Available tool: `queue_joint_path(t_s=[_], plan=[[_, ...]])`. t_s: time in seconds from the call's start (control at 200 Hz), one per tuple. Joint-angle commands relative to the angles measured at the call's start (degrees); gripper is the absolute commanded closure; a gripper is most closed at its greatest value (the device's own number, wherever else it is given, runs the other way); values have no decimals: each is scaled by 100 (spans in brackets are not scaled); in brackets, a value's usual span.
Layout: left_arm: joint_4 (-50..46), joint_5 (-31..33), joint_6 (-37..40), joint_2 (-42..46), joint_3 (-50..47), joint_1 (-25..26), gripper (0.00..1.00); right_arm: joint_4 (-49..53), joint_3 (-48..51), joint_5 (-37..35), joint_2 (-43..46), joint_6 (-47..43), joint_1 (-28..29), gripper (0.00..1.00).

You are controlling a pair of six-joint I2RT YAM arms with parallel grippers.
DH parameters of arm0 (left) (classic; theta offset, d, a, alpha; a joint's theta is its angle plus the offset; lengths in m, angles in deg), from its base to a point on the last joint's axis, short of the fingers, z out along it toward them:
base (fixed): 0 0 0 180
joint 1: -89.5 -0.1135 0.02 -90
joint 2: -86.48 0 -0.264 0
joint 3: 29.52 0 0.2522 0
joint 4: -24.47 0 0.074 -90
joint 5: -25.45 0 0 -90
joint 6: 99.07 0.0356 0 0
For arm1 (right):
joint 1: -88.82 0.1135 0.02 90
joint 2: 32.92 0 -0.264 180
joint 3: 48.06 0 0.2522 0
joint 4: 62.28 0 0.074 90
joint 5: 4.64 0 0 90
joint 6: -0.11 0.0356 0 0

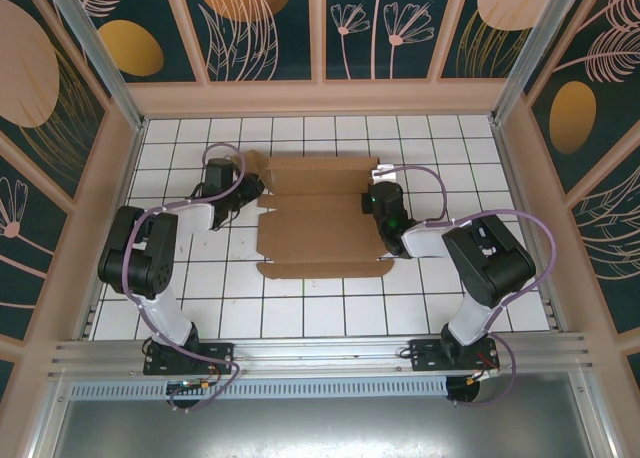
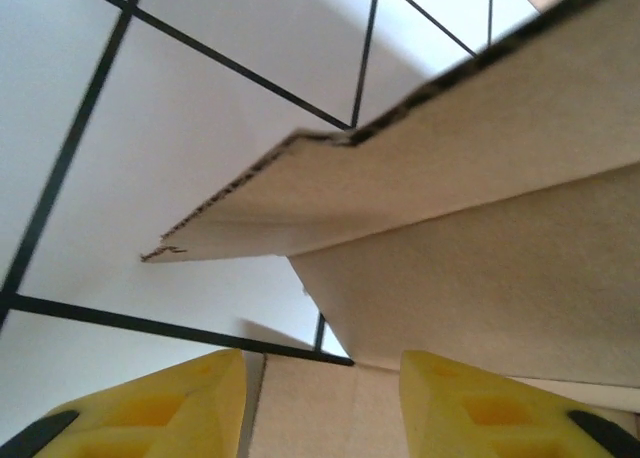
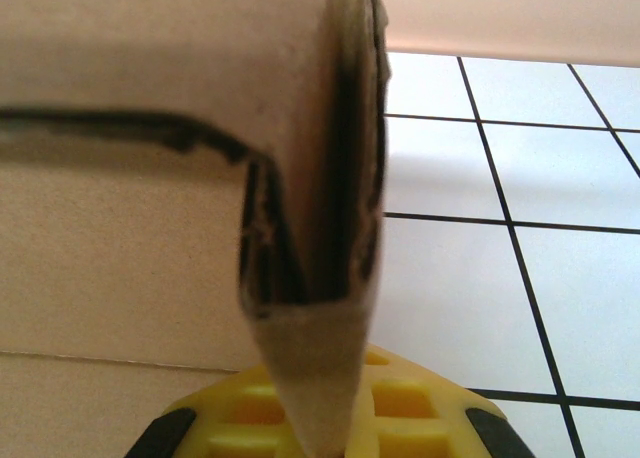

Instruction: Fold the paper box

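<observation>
The paper box (image 1: 320, 228), a brown die-cut sheet, is being carried mostly flat by the white-tiled worktop (image 1: 300, 313) near its centre. At the sheet's three o'clock edge a doubled-over flap (image 3: 320, 228) is being gripped tightly by the clenched right pincer (image 1: 370, 193). At the nine o'clock edge the left pincer (image 2: 322, 368) is being held released, its yellow fingers (image 2: 170, 403) standing apart. A raised flap (image 2: 400, 188) is being seen just beyond them, though whether it is being touched cannot be told from this close, blurred view.
</observation>
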Motion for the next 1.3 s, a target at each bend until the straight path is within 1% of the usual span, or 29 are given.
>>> queue_joint_path(t_s=[0.0, 0.16, 0.23, 0.26, 0.325, 0.365, 0.45, 0.505, 0.586, 0.731, 0.806, 0.881, 0.961, 1.066, 1.176, 1.296], plan=[[-724, 380, 1, -209, -181, 74, 52, 598, -17, 196, 51, 110, -2, 100], [-965, 722, -78, -62, -41, 22, 49, 659, -35, 148, 68, 119, -1, 100], [-1004, 745, -11, 78, 25, -82, 48, 668, -13, 122, 79, 119, -2, 100], [-1018, 720, 34, 90, 74, -123, 50, 661, -1, 117, 89, 118, -2, 100], [-1021, 490, 170, -13, 231, -165, 53, 640, 18, 121, 94, 141, -1, 100], [-1006, 177, 234, -168, 342, -166, 55, 625, 27, 133, 78, 148, -2, 100], [-885, -470, 139, -508, 456, -157, 55, 637, 0, 176, 27, 184, -1, 100], [-741, -703, 53, -635, 415, -157, 54, 635, -6, 195, 3, 213, -2, 100], [-539, -911, -26, -727, 347, -148, 52, 633, -6, 222, 5, 234, -2, 100], [-381, -1006, -133, -876, 356, -141, 50, 624, -21, 277, 19, 257, 2, 100], [-70, -1226, -297, -931, 301, -140, 50, 642, -39, 277, -5, 269, -2, 100], [535, -1580, -537, -906, 122, -142, 50, 652, -44, 307, -11, 271, -2, 100], [1079, -1917, -738, -873, -26, -131, 53, 651, -34, 307, -24, 291, -2, 100], [1507, -2147, -914, -781, -188, -123, 57, 673, -48, 278, -49, 294, -1, 100], [1673, -2204, -989, -643, -327, -122, 62, 677, -50, 265, -65, 302, -2, 100], [1765, -2265, -988, -491, -416, -105, 63, 709, -96, 267, -154, 287, -2, 100]])
